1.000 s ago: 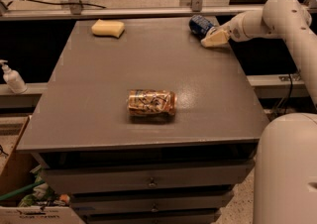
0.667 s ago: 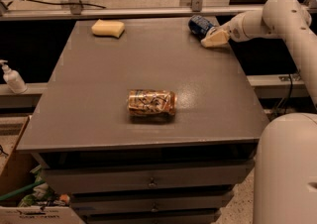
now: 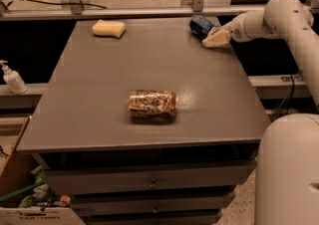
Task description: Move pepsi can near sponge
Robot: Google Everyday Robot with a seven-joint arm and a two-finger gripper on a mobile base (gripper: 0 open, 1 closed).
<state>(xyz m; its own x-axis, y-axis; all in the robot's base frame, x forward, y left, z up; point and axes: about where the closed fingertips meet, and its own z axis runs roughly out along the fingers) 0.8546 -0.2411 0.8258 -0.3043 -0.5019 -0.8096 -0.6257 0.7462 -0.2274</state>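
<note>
The pepsi can (image 3: pixel 200 25), dark blue, lies on its side at the back right of the grey table (image 3: pixel 99 99). My gripper (image 3: pixel 215 39) reaches in from the right on the white arm and sits right against the can's near right side. The pale yellow sponge (image 3: pixel 108 28) lies at the back left of the table, far to the left of the can and the gripper.
A tan-gold patterned can (image 3: pixel 152 103) lies on its side near the table's middle front. My white arm (image 3: pixel 294 25) spans the right edge and my base (image 3: pixel 289 169) stands at the front right. A soap bottle (image 3: pixel 12 77) stands on a ledge at left.
</note>
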